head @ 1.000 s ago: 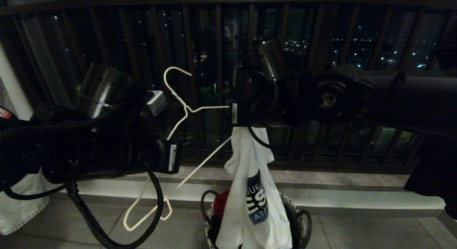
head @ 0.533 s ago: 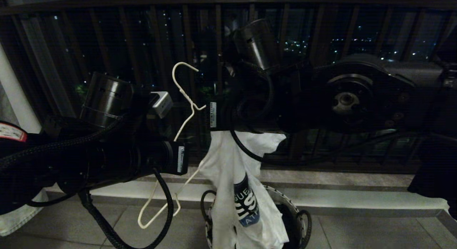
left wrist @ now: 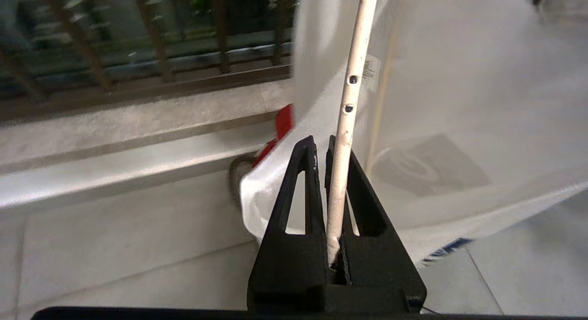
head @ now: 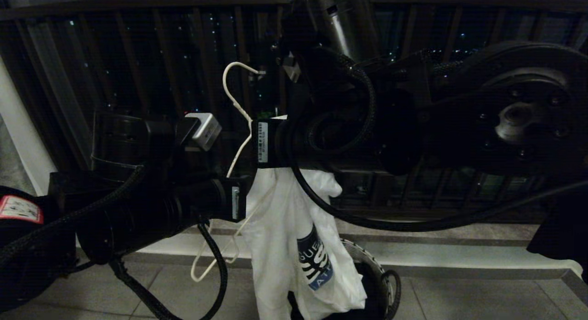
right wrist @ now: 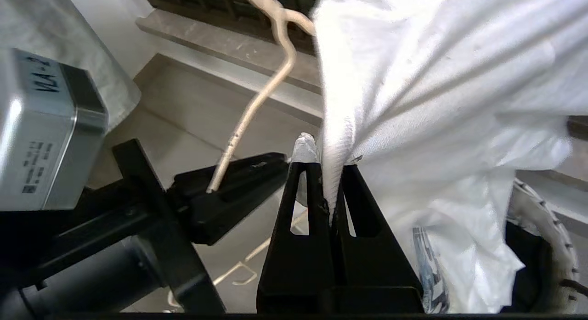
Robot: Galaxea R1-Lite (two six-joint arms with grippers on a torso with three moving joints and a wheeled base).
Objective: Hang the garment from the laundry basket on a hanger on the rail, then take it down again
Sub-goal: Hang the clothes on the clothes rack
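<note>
Head view shows both arms raised before the dark balcony bars, working on threading the hanger (head: 239, 127) into the garment (head: 294, 246). Left gripper (left wrist: 327, 148) is clamped on one wire arm of the hanger, the one still outside the white fabric. Right gripper (right wrist: 327, 171) is pinched shut on a bunched fold of the T-shirt, which hangs down over the laundry basket (head: 372, 269) on the floor. Judging by this, the shirt is not yet fully on the hanger; next, the second wire shoulder needs guiding into an opening of the cloth. A balcony railing is in view.
</note>
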